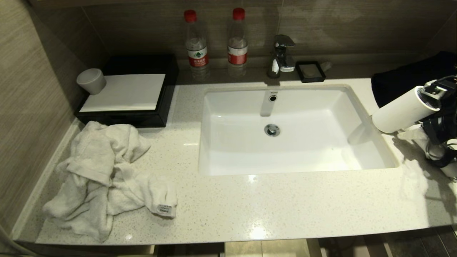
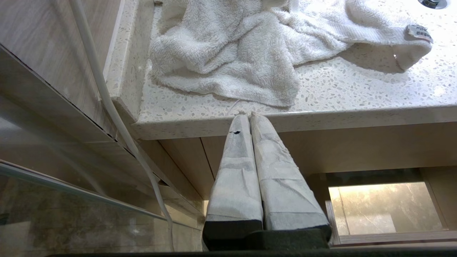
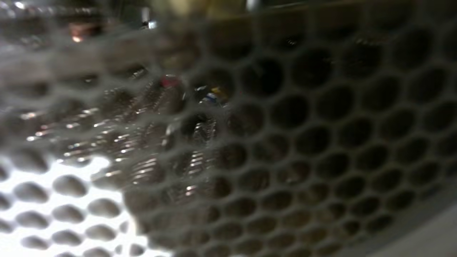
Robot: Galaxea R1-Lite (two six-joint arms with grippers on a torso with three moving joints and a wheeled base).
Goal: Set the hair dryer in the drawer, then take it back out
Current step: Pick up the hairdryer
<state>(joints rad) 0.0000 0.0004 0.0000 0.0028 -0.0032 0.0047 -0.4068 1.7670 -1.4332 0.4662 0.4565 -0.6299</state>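
Our right gripper (image 1: 437, 93) sits at the far right edge of the head view, pressed up against the rear of the dryer (image 1: 401, 110). Its fingers stand about half open, but we cannot tell whether they have the dryer clamped: the arm's dark body covers them, and the right wrist view is filled by the dryer's honeycomb grille (image 3: 285, 135), so close that nothing of the fingers shows.

The dryer lies on the counter (image 1: 250, 210) just right of the sink (image 1: 357, 103). Its barrel runs slantwise, the plain round end pointing toward the basin and the grille end rising toward our right wrist. The handle and the strapped cord (image 1: 442, 157) trail below the barrel, near the counter's right edge.

So the dryer lies straight ahead of the right gripper, along the line of the barrel, with the grille facing the wrist camera. We judge that any grip has to be taken across the barrel or at the handle, not end-on.

Our left gripper (image 2: 249, 116) is parked low, fingers pressed together, just under the counter's front edge below the towel (image 1: 103, 178). It is well apart from the dryer, so the right arm is plainly the nearer.

We see no drawer clearly in these views.
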